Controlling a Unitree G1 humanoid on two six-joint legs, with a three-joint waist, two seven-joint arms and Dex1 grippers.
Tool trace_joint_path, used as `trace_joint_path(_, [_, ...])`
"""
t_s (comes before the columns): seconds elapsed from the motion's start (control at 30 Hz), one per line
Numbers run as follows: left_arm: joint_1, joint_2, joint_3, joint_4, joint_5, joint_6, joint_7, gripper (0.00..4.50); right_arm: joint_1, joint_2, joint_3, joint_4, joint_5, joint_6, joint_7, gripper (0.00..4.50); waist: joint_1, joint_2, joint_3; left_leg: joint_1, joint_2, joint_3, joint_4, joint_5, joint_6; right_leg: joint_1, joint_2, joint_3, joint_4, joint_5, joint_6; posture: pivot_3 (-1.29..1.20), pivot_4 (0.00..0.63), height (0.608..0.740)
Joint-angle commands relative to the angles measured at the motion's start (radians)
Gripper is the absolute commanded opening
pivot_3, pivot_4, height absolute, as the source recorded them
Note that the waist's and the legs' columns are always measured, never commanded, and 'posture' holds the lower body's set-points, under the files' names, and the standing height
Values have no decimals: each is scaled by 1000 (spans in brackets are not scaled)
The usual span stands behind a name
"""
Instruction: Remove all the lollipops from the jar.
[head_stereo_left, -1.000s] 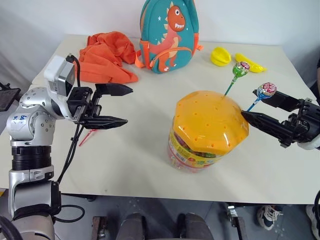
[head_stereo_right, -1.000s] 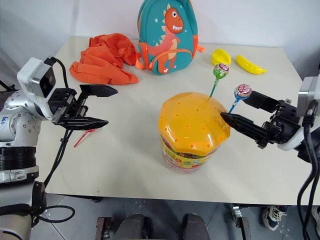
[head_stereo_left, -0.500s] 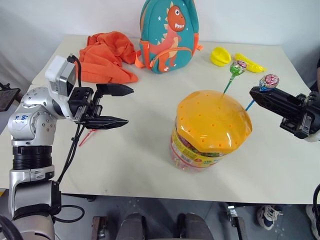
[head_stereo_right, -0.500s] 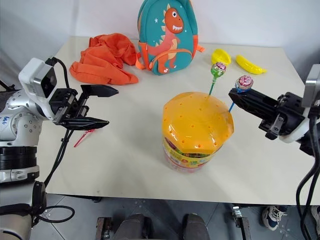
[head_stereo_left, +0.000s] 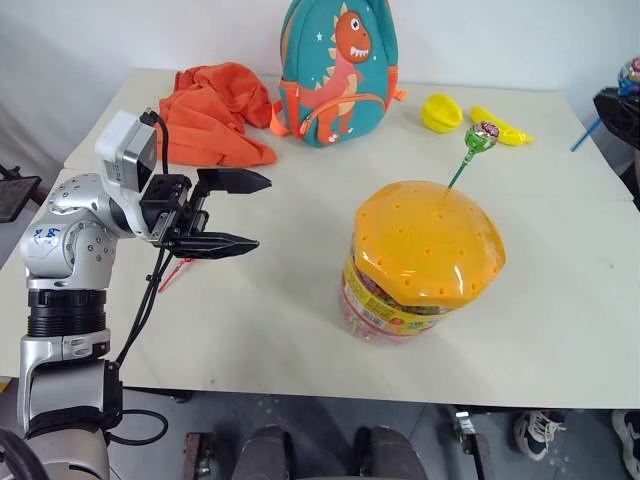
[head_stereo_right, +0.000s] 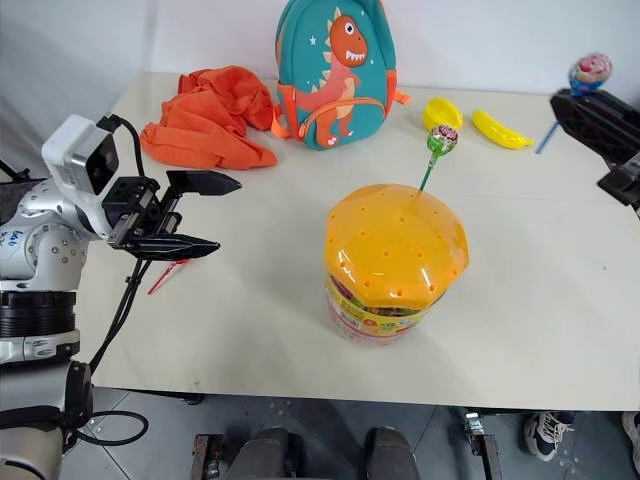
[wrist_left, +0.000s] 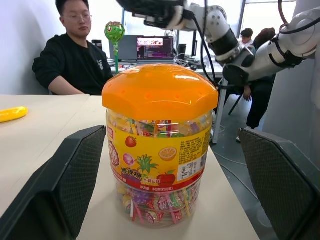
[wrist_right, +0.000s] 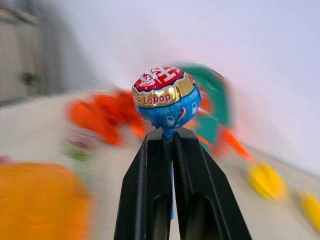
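The blue lollipop was stuck in the jar lid a second ago, and now the right gripper has pulled it out, squeezing its stick tight, far off to the side. The green lollipop still stands in the lid, and the left gripper waits wide open with nothing in it, well apart from the jar.
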Motion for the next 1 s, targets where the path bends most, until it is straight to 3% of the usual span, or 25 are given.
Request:
trace_joint_path(0.03, [-25,30,2,-1,-17,2,-65,4500,52,-95,106,145,-140,99,25,21,-2,0,0,0,0,0,0,0,0,0,0,0,0,0,0,0,150,740])
trace_joint_path(0.23, [-11,71,-3,2,2,10,-34,4500,11,-119,361,347,-345,166,20,21,-7,0,0,0,0,2,-1,0,0,-1,0,0,0,0,0,0,150,740])
trace_joint_path(0.37, [-1,95,15,-7,-9,18,-20,4500,-100,-38,459,493,-443,200,-25,21,-10,2,0,-1,0,3,-1,0,0,-2,0,1,-1,0,0,0,150,740])
trace_joint_path(0.63, [-21,101,53,-26,-34,37,17,4500,-200,66,521,674,-581,162,-3,21,-16,5,0,-3,0,2,-1,0,0,-4,0,0,0,0,0,0,150,740])
trace_joint_path(0.73, [-31,94,62,-33,-45,50,27,4500,-193,68,511,681,-602,157,9,725,-19,5,0,-4,1,2,-1,0,0,-5,0,0,0,0,0,0,150,740])
trace_joint_path(1.0, [-63,72,48,-31,-54,63,37,4500,-26,43,336,443,-563,241,42,3437,-25,6,-1,-8,0,1,0,0,0,-9,0,-1,1,0,0,0,150,740])
